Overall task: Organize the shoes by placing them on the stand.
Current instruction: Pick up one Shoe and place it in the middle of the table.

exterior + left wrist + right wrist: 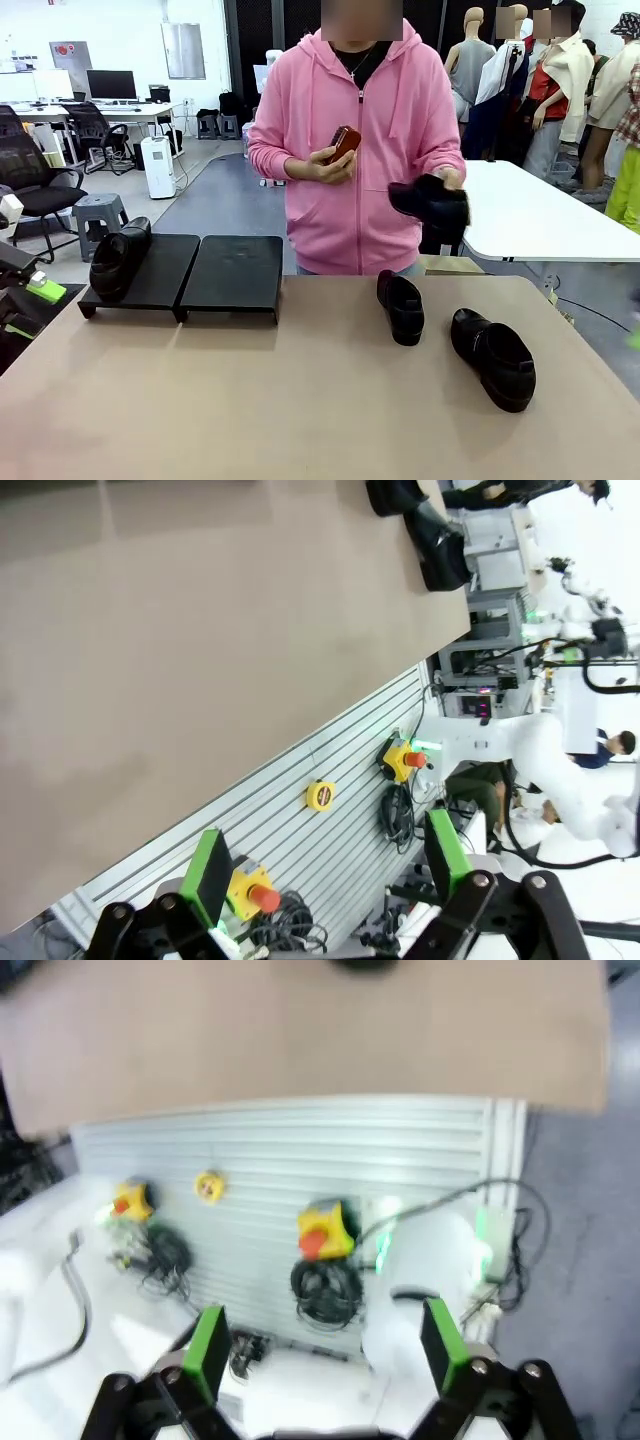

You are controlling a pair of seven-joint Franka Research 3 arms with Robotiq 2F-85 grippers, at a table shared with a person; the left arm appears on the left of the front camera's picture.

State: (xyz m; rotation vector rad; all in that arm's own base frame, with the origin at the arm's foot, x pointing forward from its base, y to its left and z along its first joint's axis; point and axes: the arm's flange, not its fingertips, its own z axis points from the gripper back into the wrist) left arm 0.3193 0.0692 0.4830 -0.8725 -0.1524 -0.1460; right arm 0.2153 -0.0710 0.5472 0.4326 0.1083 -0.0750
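Black leather on tan: one shoe (120,258) on the stand (235,275), three off it.
The placed shoe sits on the stand's left platform, left of centre in the front view. A second shoe (401,306) and a third shoe (494,358) lie apart on the surface (300,400), lower right; above them a person's hand (452,180) holds a fourth shoe (430,205). The left pincer (330,865) and right pincer (325,1345) both gape wide, gripping nothing, each with a slatted grey panel (300,1150) beyond its fingers.

shoe (393,494): cut by top edge | dark shape (365,964): blurred, cut off
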